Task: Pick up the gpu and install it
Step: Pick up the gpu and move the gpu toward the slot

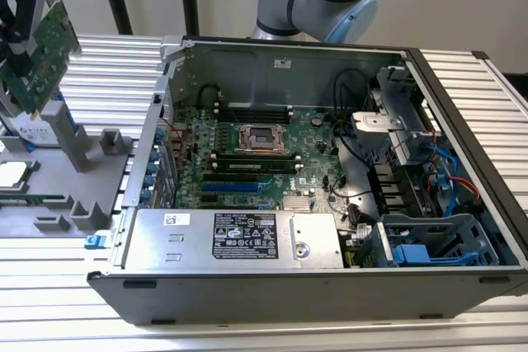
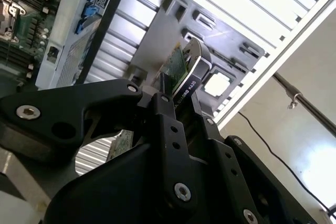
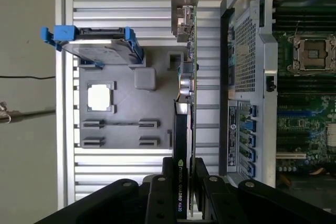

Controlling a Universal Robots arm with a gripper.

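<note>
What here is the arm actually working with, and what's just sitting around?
Part of the job:
- gpu, clamped in the gripper
- open computer case
- motherboard inside it

Just lying about:
- hard drive in blue brackets
- grey holder tray
- square chip on that tray

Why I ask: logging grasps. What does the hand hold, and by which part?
The hand holds the gpu, clamped across its black cooler at one end.

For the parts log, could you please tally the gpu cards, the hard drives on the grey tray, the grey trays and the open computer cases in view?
gpu: 1, clamped in the gripper
hard drive: 1
grey tray: 1
computer case: 1
Total: 4
</note>
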